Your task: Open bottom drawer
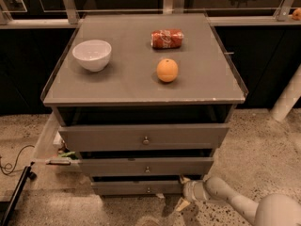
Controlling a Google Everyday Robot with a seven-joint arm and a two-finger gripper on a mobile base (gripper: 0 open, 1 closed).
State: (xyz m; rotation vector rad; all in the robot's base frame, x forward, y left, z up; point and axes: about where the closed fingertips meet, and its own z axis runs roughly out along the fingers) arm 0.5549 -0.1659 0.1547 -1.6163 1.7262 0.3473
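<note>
The grey cabinet has three drawer fronts stacked in steps. The bottom drawer [127, 188] is the lowest and slimmest, with a small round metal knob [148, 189] at its centre. It shows only a thin dark gap above it. My gripper [182, 192] is low by the floor at the right end of the bottom drawer's front, well right of the knob. Its pale fingers [183, 179] are spread one above the other and hold nothing. The arm [235, 202] reaches in from the lower right.
On the cabinet top [117, 86] stand a white bowl [92, 54], a red can [167, 38] lying down and an orange [167, 70]. The top drawer [103, 138] and middle drawer [108, 166] are above. A cable [11, 161] lies left; a white post [288, 98] stands right.
</note>
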